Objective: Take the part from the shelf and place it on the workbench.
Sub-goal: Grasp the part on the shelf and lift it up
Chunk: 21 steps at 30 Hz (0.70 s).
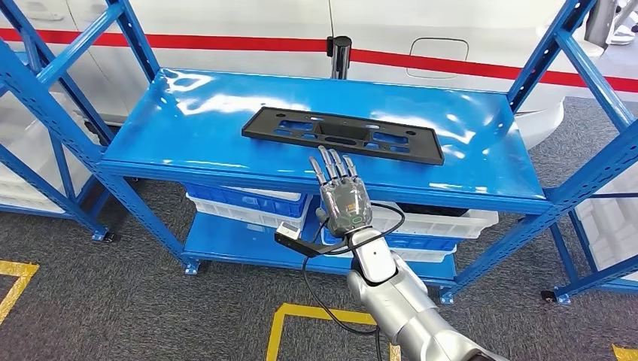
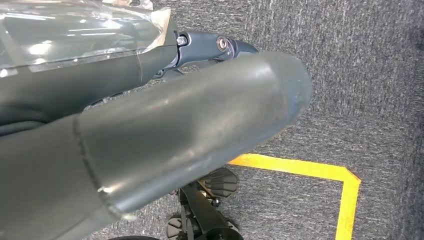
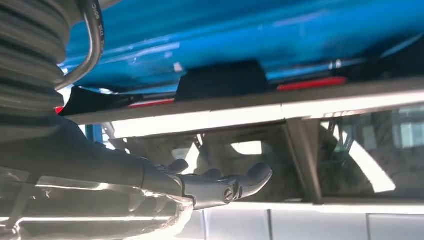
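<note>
The long black part [image 1: 342,134] lies flat on the blue shelf [image 1: 188,120]. The right hand [image 1: 342,197] hovers just near it, fingers straight and spread, holding nothing. The left hand [image 2: 150,145] hangs over the floor; its fingers cannot be told.

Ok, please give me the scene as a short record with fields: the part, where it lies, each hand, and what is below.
part: long black flat part
location: on the top board of the blue shelf, lying flat
right hand: fingers straight and apart, holds nothing, near the shelf's front edge, short of the part
left hand: high above grey carpet with a yellow line; grip cannot be told
below: white and blue crates on the lower board
</note>
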Tool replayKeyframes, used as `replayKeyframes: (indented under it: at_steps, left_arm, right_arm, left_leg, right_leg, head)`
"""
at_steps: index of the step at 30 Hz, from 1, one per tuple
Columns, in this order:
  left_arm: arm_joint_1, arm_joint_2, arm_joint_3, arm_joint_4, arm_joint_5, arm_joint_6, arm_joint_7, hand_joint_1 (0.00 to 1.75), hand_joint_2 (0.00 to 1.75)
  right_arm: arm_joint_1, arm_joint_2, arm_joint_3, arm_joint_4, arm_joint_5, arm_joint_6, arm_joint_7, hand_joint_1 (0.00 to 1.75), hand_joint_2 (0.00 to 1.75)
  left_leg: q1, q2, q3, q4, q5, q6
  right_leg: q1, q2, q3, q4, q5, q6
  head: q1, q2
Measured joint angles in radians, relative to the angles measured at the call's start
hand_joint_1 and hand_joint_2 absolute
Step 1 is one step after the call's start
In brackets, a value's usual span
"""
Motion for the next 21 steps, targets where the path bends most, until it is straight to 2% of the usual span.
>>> replayKeyframes:
  at_steps: [2,4,5,6,8,9,10,11,13,14,15,16,19,21]
  left_arm:
    - [0.0,0.0,0.0,0.0,-0.001,0.004,0.003,0.0,0.0]
    - [0.0,-0.001,0.0,0.001,-0.002,0.008,0.004,0.0,0.0]
    - [0.0,-0.001,0.0,0.001,-0.002,0.009,0.004,0.0,0.0]
    - [0.0,-0.002,0.001,0.001,-0.002,0.009,0.004,0.0,0.0]
    - [0.001,-0.003,0.001,0.001,-0.002,0.009,0.005,0.0,0.0]
    - [0.001,-0.003,0.001,0.002,-0.002,0.009,0.005,0.0,0.0]
    - [0.002,-0.003,0.002,0.002,-0.002,0.009,0.005,0.0,0.0]
    - [0.003,-0.003,0.002,0.002,-0.002,0.009,0.005,0.0,0.0]
    - [0.003,-0.003,0.002,0.002,-0.002,0.009,0.005,0.0,0.0]
    - [0.002,-0.003,0.002,0.003,-0.002,0.009,0.005,0.0,0.0]
    - [0.001,-0.003,0.002,0.003,-0.002,0.009,0.005,0.0,0.0]
    - [0.001,-0.003,0.002,0.003,-0.002,0.009,0.005,0.0,0.0]
    - [0.0,-0.004,0.002,0.003,-0.002,0.009,0.005,0.0,0.0]
    - [0.0,-0.005,0.002,0.003,-0.002,0.009,0.005,0.0,0.0]
  right_arm:
    - [-0.001,-0.003,-0.009,-0.013,-0.001,-0.026,0.008,0.0,1.75]
    - [-0.005,-0.008,-0.023,-0.033,-0.003,-0.047,0.012,0.0,1.75]
    - [-0.009,-0.01,-0.029,-0.042,-0.003,-0.052,0.013,0.0,1.75]
    - [-0.013,-0.011,-0.034,-0.05,-0.004,-0.054,0.014,0.0,1.75]
    - [-0.016,-0.014,-0.04,-0.057,-0.004,-0.056,0.015,0.0,1.75]
    - [-0.016,-0.015,-0.043,-0.059,-0.005,-0.056,0.015,0.0,1.75]
    - [-0.015,-0.016,-0.046,-0.06,-0.006,-0.056,0.015,0.0,1.75]
    - [-0.015,-0.017,-0.05,-0.062,-0.006,-0.056,0.015,0.0,1.75]
    - [-0.018,-0.018,-0.055,-0.066,-0.007,-0.055,0.016,0.0,1.75]
    - [-0.02,-0.019,-0.057,-0.069,-0.008,-0.055,0.017,0.0,1.75]
    - [-0.023,-0.02,-0.058,-0.07,-0.008,-0.055,0.018,0.0,1.75]
    - [-0.025,-0.021,-0.059,-0.071,-0.009,-0.055,0.019,0.0,1.75]
    - [-0.027,-0.023,-0.065,-0.076,-0.01,-0.055,0.019,0.0,1.75]
    - [-0.031,-0.024,-0.07,-0.08,-0.01,-0.055,0.019,0.0,1.75]
  left_leg:
    - [-0.002,0.0,0.0,0.001,-0.003,-0.009]
    - [0.002,0.002,-0.004,0.011,-0.011,-0.019]
    - [0.004,0.003,-0.014,0.034,-0.027,-0.025]
    - [0.006,0.004,-0.035,0.08,-0.052,-0.031]
    - [0.009,0.006,-0.104,0.217,-0.113,-0.04]
    - [0.011,0.006,-0.137,0.275,-0.13,-0.043]
    - [0.012,0.006,-0.155,0.299,-0.126,-0.045]
    - [0.012,0.006,-0.153,0.281,-0.103,-0.044]
    - [0.013,0.006,-0.094,0.145,-0.024,-0.039]
    - [0.012,0.006,-0.062,0.077,0.004,-0.034]
    - [0.01,0.006,-0.039,0.031,0.018,-0.03]
    - [0.007,0.005,-0.03,0.011,0.019,-0.025]
    - [0.004,0.005,-0.022,0.002,0.017,-0.007]
    - [0.007,0.007,-0.013,-0.007,0.02,0.006]
  right_leg:
    - [0.004,0.001,0.008,-0.014,0.007,-0.017]
    - [-0.002,0.003,0.012,-0.017,0.009,-0.03]
    - [-0.006,0.004,0.016,-0.02,0.009,-0.036]
    - [-0.009,0.004,0.02,-0.021,0.009,-0.042]
    - [-0.006,0.004,0.023,-0.021,0.005,-0.049]
    - [-0.005,0.004,0.024,-0.021,0.004,-0.05]
    - [-0.004,0.005,0.026,-0.021,0.003,-0.051]
    - [-0.004,0.006,0.027,-0.02,0.002,-0.051]
    - [-0.004,0.009,0.034,-0.02,-0.002,-0.049]
    - [0.0,0.01,0.036,-0.02,-0.006,-0.045]
    - [0.003,0.011,0.037,-0.02,-0.008,-0.041]
    - [0.006,0.011,0.037,-0.02,-0.011,-0.037]
    - [0.009,0.009,0.035,-0.016,-0.019,-0.022]
    - [0.01,0.006,0.002,0.049,-0.05,-0.021]
  head:
    - [-0.001,0.0]
    - [-0.001,0.0]
    - [-0.003,0.0]
    - [-0.004,0.0]
    - [-0.007,0.0]
    - [-0.007,0.0]
    - [-0.007,0.0]
    - [-0.007,0.0]
    - [-0.008,0.0]
    - [-0.007,0.0]
    - [-0.007,0.0]
    - [-0.006,0.0]
    - [-0.004,0.0]
    - [-0.002,0.0]
